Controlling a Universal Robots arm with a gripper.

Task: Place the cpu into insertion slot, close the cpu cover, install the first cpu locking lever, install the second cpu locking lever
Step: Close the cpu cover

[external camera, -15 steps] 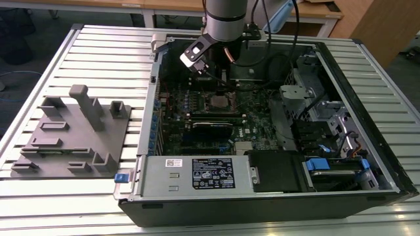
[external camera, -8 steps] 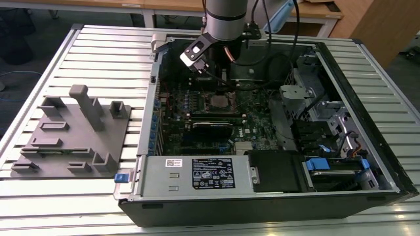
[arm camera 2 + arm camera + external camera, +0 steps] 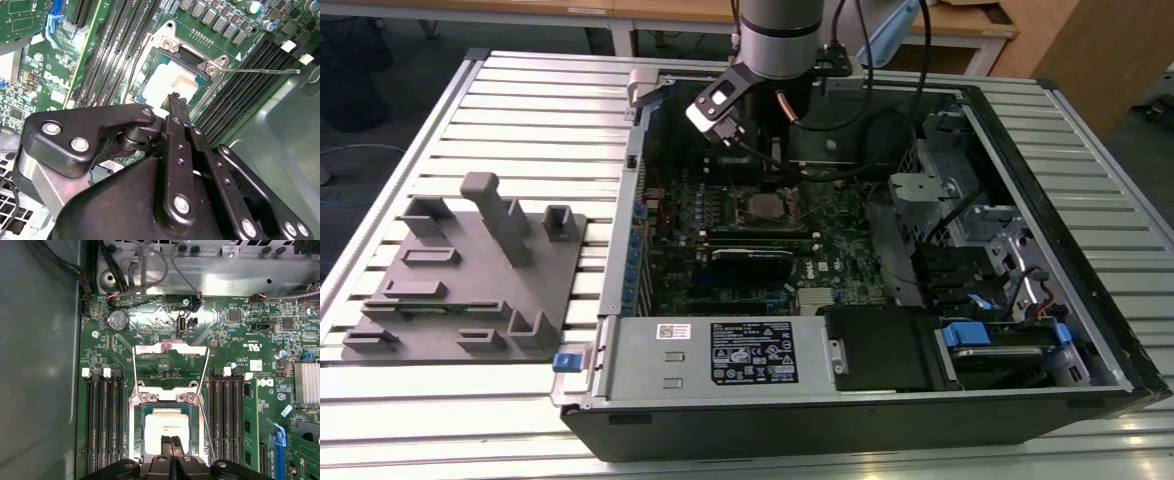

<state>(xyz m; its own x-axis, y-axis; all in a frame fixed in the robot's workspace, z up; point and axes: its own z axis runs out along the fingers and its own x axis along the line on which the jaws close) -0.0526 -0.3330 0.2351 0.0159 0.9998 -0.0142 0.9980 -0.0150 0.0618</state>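
The cpu (image 3: 161,426) (image 3: 166,84) lies flat in the insertion slot (image 3: 136,440) (image 3: 145,75) on the green board, its pale metal top facing up. The cpu cover (image 3: 170,346) stands swung open behind the slot, with green board visible through its window. One thin locking lever (image 3: 260,71) (image 3: 208,432) sticks out unlatched beside the slot. My gripper (image 3: 171,441) (image 3: 176,99) hovers just over the cpu's near edge, its black fingers pressed together with nothing between them. In the exterior view, the gripper (image 3: 771,170) hangs inside the open computer case above the slot (image 3: 767,208).
Long black memory slots (image 3: 105,425) (image 3: 226,420) flank the socket on both sides. A coin battery (image 3: 118,319), cables (image 3: 150,275) and a heatsink (image 3: 306,382) sit nearby. The case wall (image 3: 40,365) runs close. A grey fixture block (image 3: 467,270) rests on the slatted table.
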